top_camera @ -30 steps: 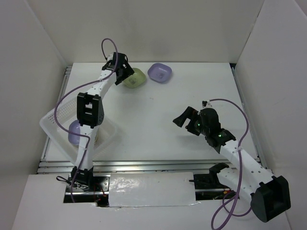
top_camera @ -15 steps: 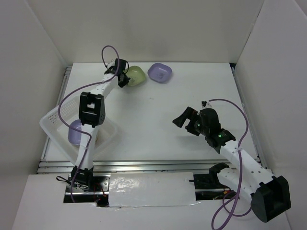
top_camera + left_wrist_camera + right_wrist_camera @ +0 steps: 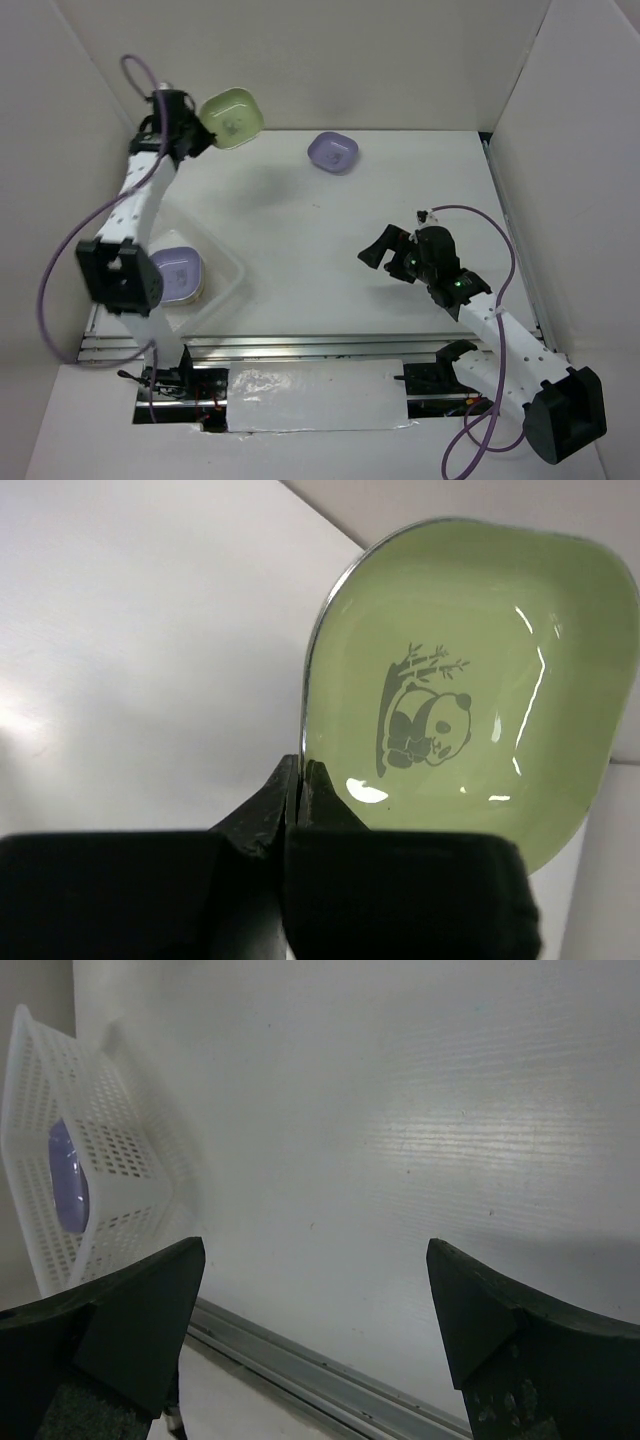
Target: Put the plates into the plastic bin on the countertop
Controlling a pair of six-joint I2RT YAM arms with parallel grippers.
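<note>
White walls enclose the countertop (image 3: 330,240). One green plate (image 3: 232,116) with a panda print is up off the surface at the far left corner. It is tilted, and the fingers of the left gripper (image 3: 298,780) are clamped on its rim. A purple plate (image 3: 178,275) lies in the bin (image 3: 218,250) at the near left. A second purple plate (image 3: 332,152) sits at the far middle. Over the right side hangs the right gripper (image 3: 385,247), fingers wide apart.
</note>
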